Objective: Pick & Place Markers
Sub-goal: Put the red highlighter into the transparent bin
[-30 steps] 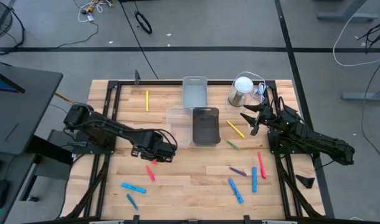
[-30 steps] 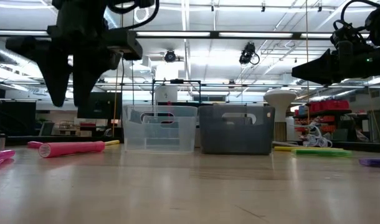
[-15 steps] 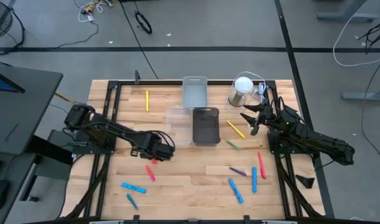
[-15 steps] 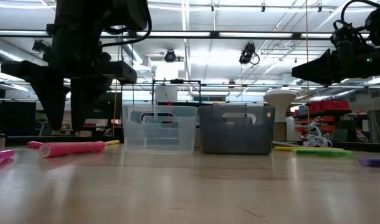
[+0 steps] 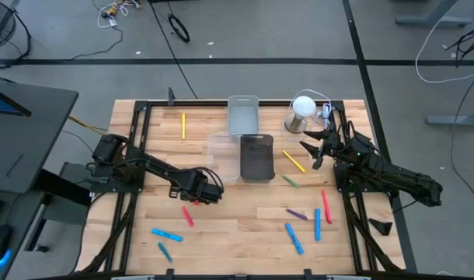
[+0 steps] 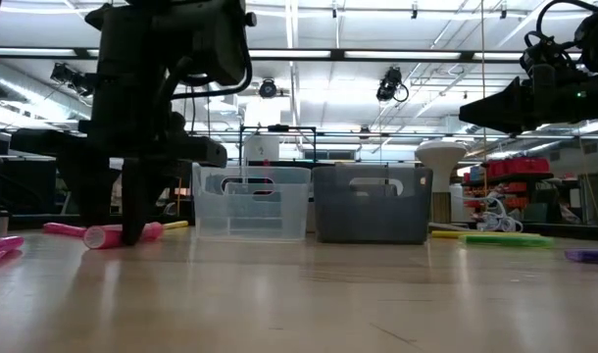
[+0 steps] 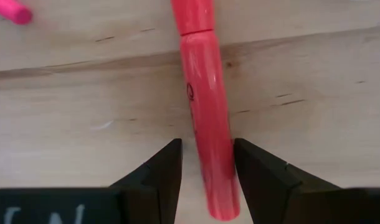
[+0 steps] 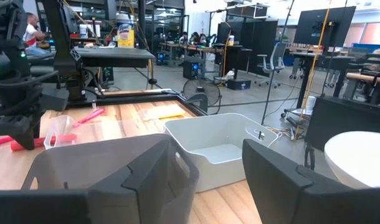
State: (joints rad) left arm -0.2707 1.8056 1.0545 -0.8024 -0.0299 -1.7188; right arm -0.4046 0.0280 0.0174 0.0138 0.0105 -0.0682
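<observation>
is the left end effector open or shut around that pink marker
Open: the left end effector straddles the pink marker lying flat on the table, with gaps showing beside both fingers.

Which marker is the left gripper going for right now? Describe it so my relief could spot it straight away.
Start at the clear plastic bin beside the dark grey bin mid-table. Just in front of the clear bin, the left gripper is down at the wooden tabletop, open fingers on either side of a pink-red marker. A second pink-red marker lies close by, free of the gripper.
</observation>
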